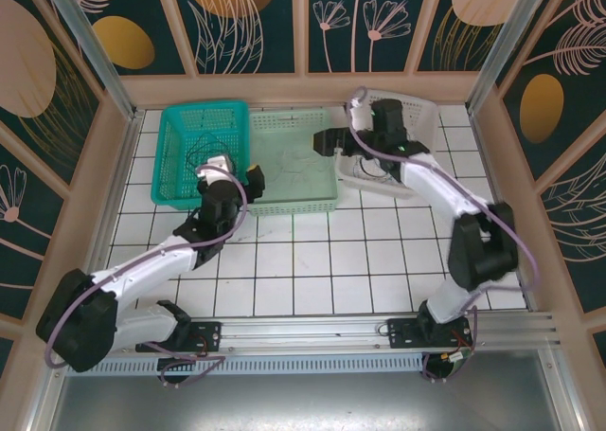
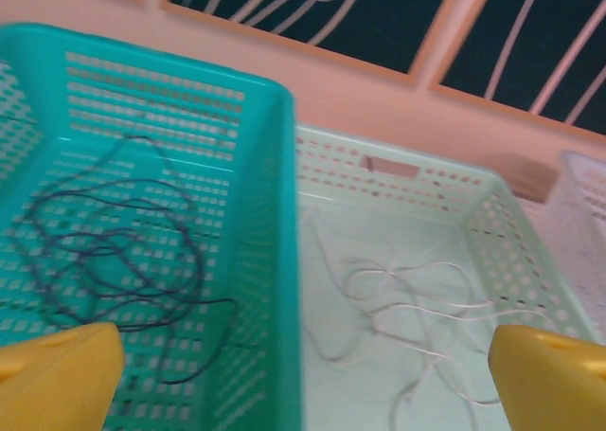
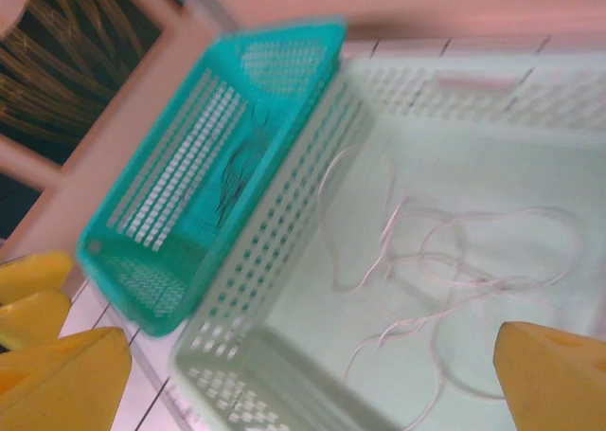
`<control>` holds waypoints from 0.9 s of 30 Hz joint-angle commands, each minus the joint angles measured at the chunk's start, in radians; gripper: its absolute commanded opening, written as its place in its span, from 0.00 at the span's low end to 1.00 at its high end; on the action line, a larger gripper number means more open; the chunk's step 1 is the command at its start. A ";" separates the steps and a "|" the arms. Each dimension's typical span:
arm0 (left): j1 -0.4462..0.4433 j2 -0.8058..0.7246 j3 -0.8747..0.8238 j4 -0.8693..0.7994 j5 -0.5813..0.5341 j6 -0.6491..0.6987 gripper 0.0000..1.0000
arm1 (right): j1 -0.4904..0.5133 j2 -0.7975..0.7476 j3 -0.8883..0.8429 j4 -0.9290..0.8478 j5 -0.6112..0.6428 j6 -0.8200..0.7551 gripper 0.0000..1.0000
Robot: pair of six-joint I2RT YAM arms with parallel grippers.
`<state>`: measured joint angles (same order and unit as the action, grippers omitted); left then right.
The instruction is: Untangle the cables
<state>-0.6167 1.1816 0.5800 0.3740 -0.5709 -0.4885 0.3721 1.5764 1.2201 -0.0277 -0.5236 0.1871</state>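
A black cable lies in loose loops on the floor of the teal basket. A pale whitish cable sprawls in the pale green basket beside it. My left gripper hangs open above the wall shared by the two baskets, with nothing between its yellow fingertips. My right gripper is open too, over the pale green basket and above the whitish cable. From above, the left gripper and the right gripper stand at opposite sides of the green basket.
A white basket stands to the right of the green one, with the right arm reaching across it and a thin dark loop on its floor. Wooden walls enclose the white tiled table.
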 commanded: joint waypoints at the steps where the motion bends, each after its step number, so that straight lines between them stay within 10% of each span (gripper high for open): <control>1: -0.004 -0.093 -0.073 -0.053 -0.178 0.057 0.99 | -0.032 -0.226 -0.245 0.185 0.278 -0.103 0.99; 6: 0.012 -0.254 -0.189 -0.048 -0.247 0.148 0.99 | -0.167 -0.507 -0.724 0.515 0.585 -0.211 0.99; 11: 0.069 -0.350 -0.258 -0.042 -0.267 0.187 0.99 | -0.321 -0.469 -0.965 0.843 0.599 -0.138 0.99; 27: 0.338 -0.309 -0.458 0.371 -0.083 0.390 0.99 | -0.404 -0.040 -0.996 1.286 0.551 -0.154 0.99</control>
<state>-0.3401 0.8349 0.1638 0.5915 -0.7422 -0.1429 -0.0265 1.5082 0.2272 1.2221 0.0742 0.0570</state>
